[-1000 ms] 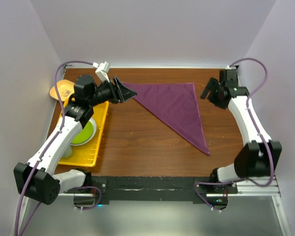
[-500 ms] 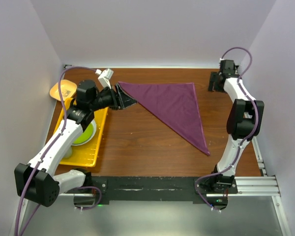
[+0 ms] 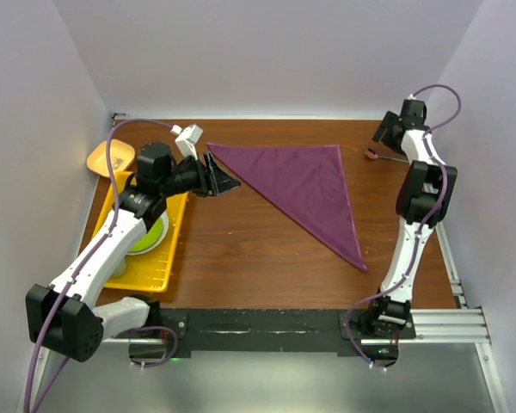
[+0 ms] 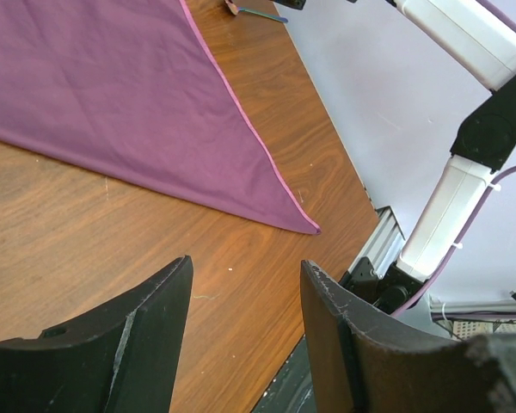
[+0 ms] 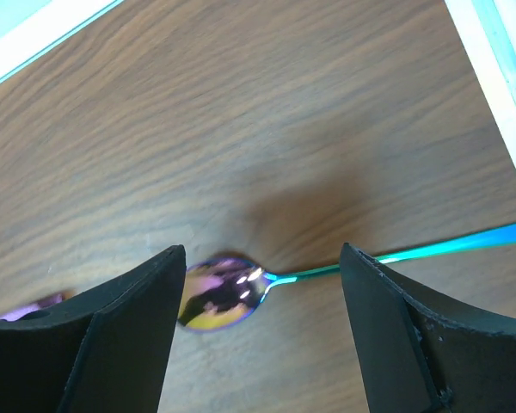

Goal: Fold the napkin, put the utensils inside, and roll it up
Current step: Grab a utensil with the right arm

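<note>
The napkin lies flat as a triangle on the far middle of the surface. The left tool gapes empty beside its left corner. The right tool, wide and empty, hangs over a spoon far right.

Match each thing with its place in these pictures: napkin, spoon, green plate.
Things:
1. napkin
2. spoon
3. green plate

Places:
A. in the yellow tray
B. on the table, by the open right gripper
C. spread as a triangle, mid-scene

Pairs: 1-C, 2-B, 3-A
</note>
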Action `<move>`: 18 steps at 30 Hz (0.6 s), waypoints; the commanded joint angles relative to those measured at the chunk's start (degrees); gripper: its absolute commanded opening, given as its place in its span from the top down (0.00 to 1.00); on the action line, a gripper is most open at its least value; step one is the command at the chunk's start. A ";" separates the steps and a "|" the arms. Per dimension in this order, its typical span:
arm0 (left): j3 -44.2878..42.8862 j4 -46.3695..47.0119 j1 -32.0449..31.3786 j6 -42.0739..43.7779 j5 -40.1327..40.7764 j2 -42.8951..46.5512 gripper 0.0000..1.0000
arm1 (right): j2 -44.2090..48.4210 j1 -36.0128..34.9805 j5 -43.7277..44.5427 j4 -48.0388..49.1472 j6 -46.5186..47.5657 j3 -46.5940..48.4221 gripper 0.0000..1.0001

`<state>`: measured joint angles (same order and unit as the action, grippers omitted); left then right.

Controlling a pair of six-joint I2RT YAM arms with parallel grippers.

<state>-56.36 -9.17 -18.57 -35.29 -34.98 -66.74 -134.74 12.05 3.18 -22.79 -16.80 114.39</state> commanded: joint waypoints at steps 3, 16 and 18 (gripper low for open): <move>-1.30 -0.50 -0.42 1.97 0.26 0.47 0.42 | -1.49 2.88 -5.29 -0.15 -5.35 4.35 0.23; -1.83 -0.85 -0.50 2.33 0.88 1.00 0.42 | -4.04 4.65 -8.89 -4.63 -6.93 1.98 0.22; -1.83 -1.11 -0.50 2.42 0.79 1.08 0.42 | -3.61 4.82 -9.42 -5.69 -6.76 0.67 0.22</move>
<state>-56.36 -10.48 -18.83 -34.63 -34.22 -66.74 -138.61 16.36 -4.25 -25.23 -22.98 116.22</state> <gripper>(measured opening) 0.580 0.776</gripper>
